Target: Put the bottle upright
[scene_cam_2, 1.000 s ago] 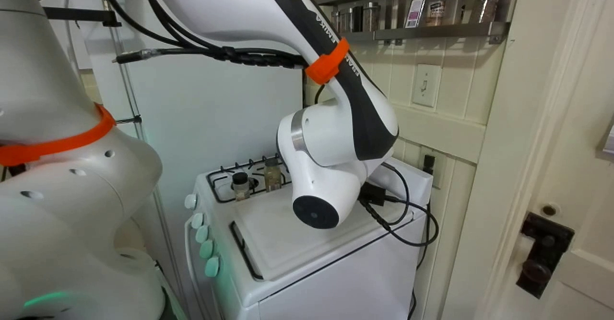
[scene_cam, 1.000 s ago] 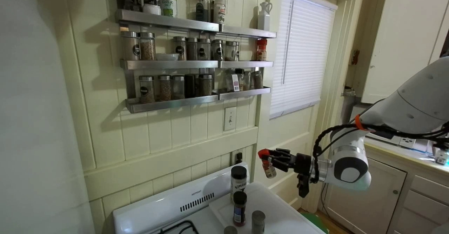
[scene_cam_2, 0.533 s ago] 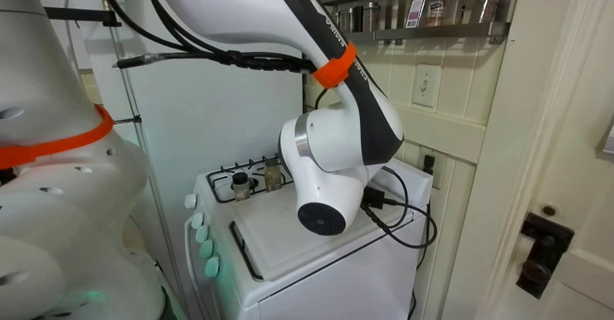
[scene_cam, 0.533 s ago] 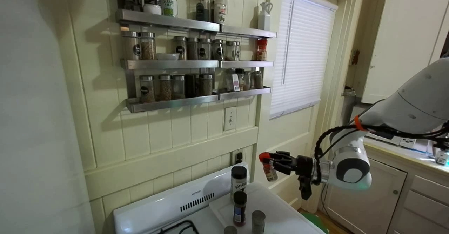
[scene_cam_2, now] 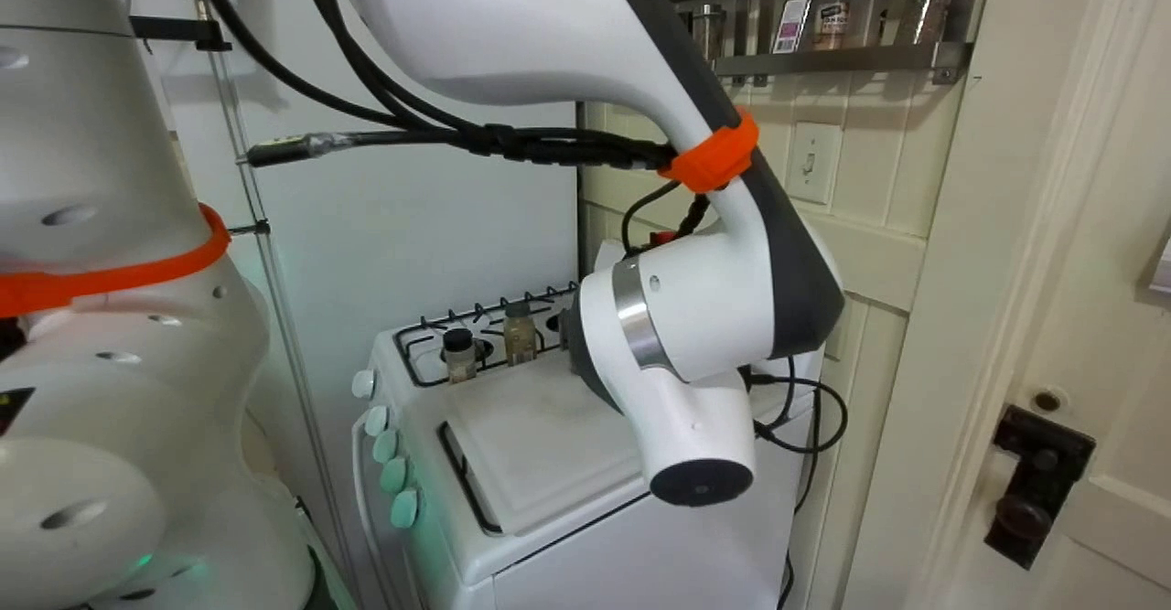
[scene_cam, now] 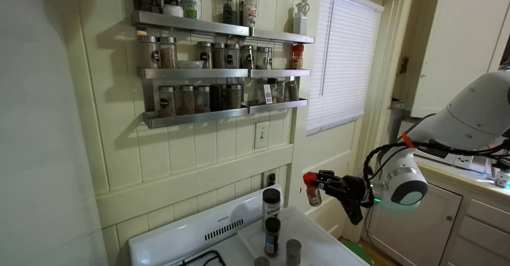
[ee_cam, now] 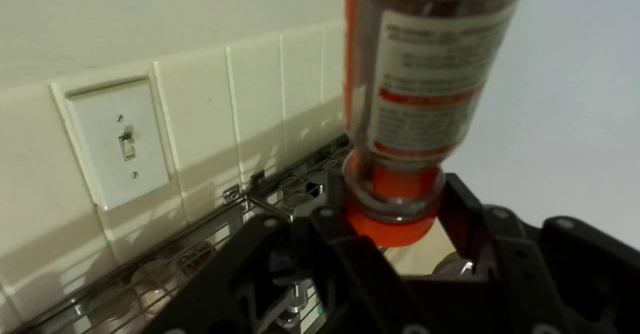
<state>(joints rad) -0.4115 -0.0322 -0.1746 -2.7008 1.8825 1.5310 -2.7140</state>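
Red-capped bottle (scene_cam: 313,195) in claw (ee_cam: 396,205), label (ee_cam: 425,81) blurry, "GARLIC SALT" on green-capped jar (scene_cam: 192,2)

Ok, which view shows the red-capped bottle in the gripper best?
Wrist view: the red-capped bottle is largest there, label toward the camera, though the top edge crops it. In an exterior view its red cap and body show small and tilted; where the arm blocks an exterior view, perhaps just a red patch shows.
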